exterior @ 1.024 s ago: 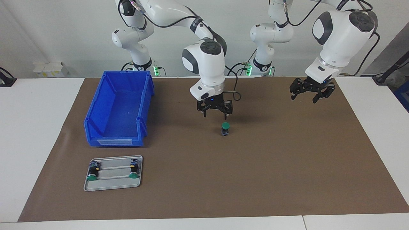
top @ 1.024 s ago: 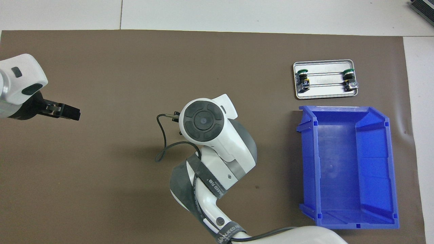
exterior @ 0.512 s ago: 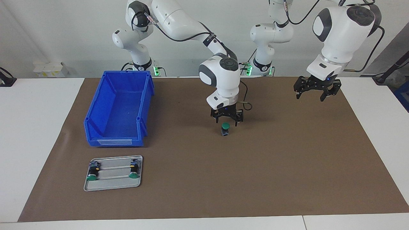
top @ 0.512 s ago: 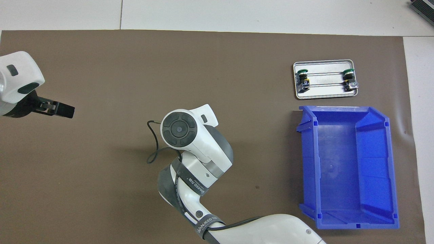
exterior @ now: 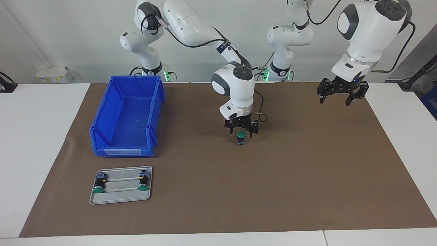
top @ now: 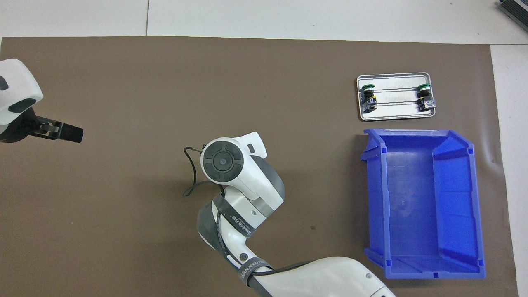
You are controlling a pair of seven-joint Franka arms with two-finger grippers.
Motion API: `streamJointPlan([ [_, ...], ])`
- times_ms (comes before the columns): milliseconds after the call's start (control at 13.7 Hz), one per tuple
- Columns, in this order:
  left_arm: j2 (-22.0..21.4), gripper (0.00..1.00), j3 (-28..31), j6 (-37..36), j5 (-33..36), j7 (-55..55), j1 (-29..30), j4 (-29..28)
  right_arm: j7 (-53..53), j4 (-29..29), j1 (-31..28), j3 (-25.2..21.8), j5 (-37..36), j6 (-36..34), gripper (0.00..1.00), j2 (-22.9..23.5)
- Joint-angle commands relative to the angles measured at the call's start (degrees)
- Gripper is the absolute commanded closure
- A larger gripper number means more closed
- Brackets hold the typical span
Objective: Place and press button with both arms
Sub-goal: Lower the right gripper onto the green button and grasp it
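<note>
Lettering on right arm | button upright

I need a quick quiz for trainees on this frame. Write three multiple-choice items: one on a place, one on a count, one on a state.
1. Where does the lone button stand?
A. In the blue bin
B. On the brown mat, under the right tool
C. On the metal tray

2. How many buttons lie on the metal tray?
A. One
B. Two
C. Four

3. What is the state of the blue bin?
A. Empty
B. Half full of buttons
C. Tipped on its side

Answers:
1 B: the facing view shows it upright on the brown mat, with the open right tool around its green cap.
2 B: one button at each end of the tray.
3 A: its bare floor shows in both views.

The left tool waits open over the mat at the left arm's end.
</note>
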Motion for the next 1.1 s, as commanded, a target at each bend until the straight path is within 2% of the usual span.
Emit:
streamJointPlan([
  [0, -0.74, 0.00, -0.31, -1.15, 0.52, 0.33, 0.54, -0.24, 1.89, -2.43, 0.13, -0.12, -1.35, 2.50, 0.12, -0.67],
  [146, -1.18, 0.00, -0.31, -1.15, 0.34, 0.33, 0.54, -0.68, 1.98, -3.05, 0.21, -0.12, -1.35, 2.42, 0.24, -0.93],
  [219, -1.35, 0.00, -0.31, -1.15, 0.16, 0.33, 0.54, -1.12, 1.98, -3.14, 0.13, -0.12, -1.35, 2.50, 0.36, -0.93],
  [293, -1.62, 0.00, -0.22, -1.15, 0.16, 0.33, 0.62, -1.56, 1.89, -3.14, 0.21, -0.12, -1.43, 2.42, 0.64, -0.93],
  [366, -1.97, 0.00, -0.22, -1.24, 0.16, 0.33, 0.71, -2.17, 1.71, -3.05, 0.13, -0.12, -1.43, 2.33, 1.00, -0.93],
  [804, -2.41, 0.00, -0.22, -3.69, 0.16, 4.80, 6.16, -2.00, 1.01, -0.68, -1.11, -0.73, -1.69, 0.22, 1.00, -1.46],
  [1024, -2.41, 0.00, -0.22, -3.61, 0.16, 5.16, 7.13, -2.09, -2.75, -1.29, -5.13, -1.61, -2.84, -4.94, 1.00, -7.24],
])
